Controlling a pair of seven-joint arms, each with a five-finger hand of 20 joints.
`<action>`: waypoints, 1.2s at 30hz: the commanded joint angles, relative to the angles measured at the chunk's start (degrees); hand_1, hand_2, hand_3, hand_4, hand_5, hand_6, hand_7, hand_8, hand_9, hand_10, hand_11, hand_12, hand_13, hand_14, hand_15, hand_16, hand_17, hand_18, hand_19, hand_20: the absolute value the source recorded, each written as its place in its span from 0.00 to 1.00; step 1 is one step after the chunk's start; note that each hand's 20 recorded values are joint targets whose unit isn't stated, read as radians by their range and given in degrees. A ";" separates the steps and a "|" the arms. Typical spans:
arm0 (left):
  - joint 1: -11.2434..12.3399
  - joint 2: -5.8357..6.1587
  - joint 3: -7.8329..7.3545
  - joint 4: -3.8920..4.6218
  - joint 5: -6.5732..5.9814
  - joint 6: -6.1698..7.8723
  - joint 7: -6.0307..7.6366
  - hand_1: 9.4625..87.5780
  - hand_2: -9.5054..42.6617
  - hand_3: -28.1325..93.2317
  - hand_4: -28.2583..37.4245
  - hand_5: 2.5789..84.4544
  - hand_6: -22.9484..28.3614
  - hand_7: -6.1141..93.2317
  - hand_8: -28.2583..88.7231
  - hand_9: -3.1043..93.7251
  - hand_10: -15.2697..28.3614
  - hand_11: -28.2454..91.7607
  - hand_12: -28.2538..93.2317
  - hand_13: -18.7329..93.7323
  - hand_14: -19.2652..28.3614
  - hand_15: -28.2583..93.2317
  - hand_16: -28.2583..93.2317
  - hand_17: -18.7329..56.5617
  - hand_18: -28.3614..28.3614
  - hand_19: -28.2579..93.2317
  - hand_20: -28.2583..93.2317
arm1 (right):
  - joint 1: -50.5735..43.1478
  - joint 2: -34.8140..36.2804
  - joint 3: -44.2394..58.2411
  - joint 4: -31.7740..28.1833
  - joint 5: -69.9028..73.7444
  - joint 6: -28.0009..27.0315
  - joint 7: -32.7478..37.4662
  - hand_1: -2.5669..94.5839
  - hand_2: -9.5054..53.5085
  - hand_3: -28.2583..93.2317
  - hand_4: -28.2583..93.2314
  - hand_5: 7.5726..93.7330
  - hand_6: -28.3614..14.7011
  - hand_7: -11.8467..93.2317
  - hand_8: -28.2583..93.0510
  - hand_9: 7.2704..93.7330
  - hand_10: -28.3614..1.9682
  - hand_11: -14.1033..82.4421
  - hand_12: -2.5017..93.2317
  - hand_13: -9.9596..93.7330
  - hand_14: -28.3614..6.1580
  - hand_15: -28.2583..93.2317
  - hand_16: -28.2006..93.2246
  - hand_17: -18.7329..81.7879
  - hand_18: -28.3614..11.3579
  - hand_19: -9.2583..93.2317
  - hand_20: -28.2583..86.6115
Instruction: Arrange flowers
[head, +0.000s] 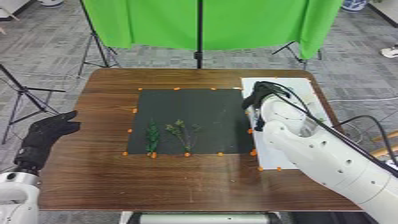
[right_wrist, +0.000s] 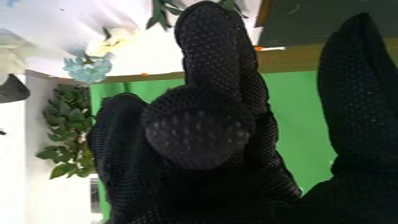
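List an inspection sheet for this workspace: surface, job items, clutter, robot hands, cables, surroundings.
Surface: brown wooden table; dark mat, white sheet beside it.
Job's things: two green sprigs on the mat; pale blue flower and pale yellow flower on the white side.
Clutter: small orange markers around the mat.
Robot hands: left robot hand at the table's left edge, open; right robot hand over the white sheet.
Cables: black cable along the right arm.
Surroundings: green curtain, tripod stands, grey floor.
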 joint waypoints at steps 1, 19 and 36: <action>0.48 -0.73 -0.05 -0.09 0.36 -0.85 -0.90 0.23 0.41 0.76 0.03 0.56 0.60 0.14 0.19 0.55 0.72 0.39 0.32 0.53 0.81 0.37 0.20 0.40 0.71 0.32 0.35 | -0.91 1.02 0.35 1.02 -0.99 -1.35 1.43 0.39 0.00 0.71 0.15 0.79 0.50 0.28 0.18 0.96 0.48 0.52 0.31 1.00 0.74 0.72 0.44 0.89 0.47 1.00 0.60; 0.01 -0.71 0.23 0.07 0.82 -2.21 -1.85 0.23 0.41 0.76 0.03 0.56 0.61 0.14 0.19 0.55 0.71 0.39 0.32 0.53 0.81 0.37 0.20 0.40 0.71 0.32 0.35 | -5.38 1.06 0.42 1.02 -2.41 2.27 -0.10 0.42 0.00 0.72 0.15 0.81 0.51 0.32 0.19 0.96 0.49 0.52 0.31 1.00 0.75 0.72 0.43 0.89 0.48 1.00 0.60; 0.08 -0.93 0.09 -0.11 1.08 -2.53 -1.99 0.23 0.41 0.76 0.03 0.56 0.61 0.14 0.19 0.55 0.71 0.39 0.32 0.53 0.81 0.37 0.20 0.40 0.71 0.32 0.35 | -8.17 -0.35 -3.02 1.30 -1.25 8.10 -3.41 0.61 0.00 0.68 0.23 0.83 0.57 0.48 0.41 0.99 0.59 0.62 0.31 1.00 0.83 0.80 0.41 0.92 0.43 1.00 0.70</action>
